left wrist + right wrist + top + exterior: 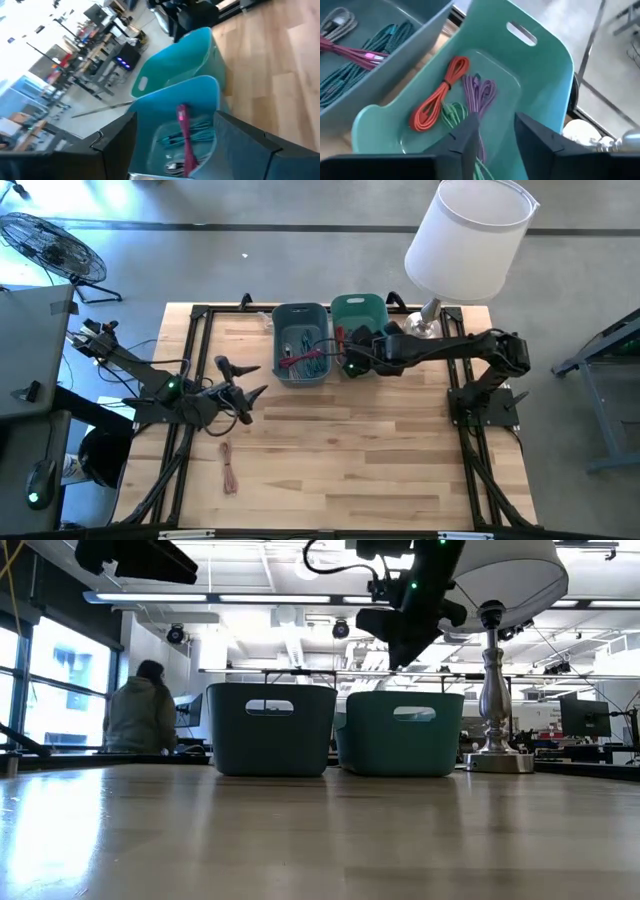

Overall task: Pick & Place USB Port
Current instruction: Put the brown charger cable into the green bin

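Two bins stand side by side at the table's far edge. The grey-blue bin holds teal cables and a pink cable. The green bin holds an orange cable, a purple cable and a green cable. My right gripper hangs open above the green bin's near part, slanting down. My left gripper is open over the table's left part, pointing at the grey-blue bin and holding nothing. One more pinkish cable lies coiled on the table, near left. My right gripper stands over the purple cable, whose tail runs down along the inner side of one finger. I cannot tell whether that finger touches the tail. The rest of the cable lies coiled on the green bin's floor.
A lamp with a white shade stands right of the green bin, its metal base close to the bin's wall. Black frame rails run along the table's edges. A person sits in the room beyond the table.
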You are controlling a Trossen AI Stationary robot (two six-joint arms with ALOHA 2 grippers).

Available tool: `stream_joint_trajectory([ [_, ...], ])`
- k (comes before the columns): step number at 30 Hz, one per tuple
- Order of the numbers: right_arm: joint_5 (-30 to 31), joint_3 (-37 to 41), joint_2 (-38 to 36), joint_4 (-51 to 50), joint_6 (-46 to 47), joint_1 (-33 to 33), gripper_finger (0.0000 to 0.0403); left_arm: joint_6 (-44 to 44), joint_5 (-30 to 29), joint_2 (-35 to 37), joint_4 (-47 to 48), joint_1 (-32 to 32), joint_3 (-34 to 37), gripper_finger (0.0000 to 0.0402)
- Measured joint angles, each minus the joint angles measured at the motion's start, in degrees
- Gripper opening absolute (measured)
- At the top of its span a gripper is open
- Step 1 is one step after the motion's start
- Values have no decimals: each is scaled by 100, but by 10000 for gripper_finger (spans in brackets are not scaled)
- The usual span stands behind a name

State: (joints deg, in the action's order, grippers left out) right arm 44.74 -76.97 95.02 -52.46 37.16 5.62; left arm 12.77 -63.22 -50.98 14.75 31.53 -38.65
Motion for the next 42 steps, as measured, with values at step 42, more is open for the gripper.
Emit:
stream_joint_trajectory([
  [42, -845, 0, -4, 776, -1326, -1614, 199, -1097, 6247, -3895, 4916, 2038, -1976, 257],
])
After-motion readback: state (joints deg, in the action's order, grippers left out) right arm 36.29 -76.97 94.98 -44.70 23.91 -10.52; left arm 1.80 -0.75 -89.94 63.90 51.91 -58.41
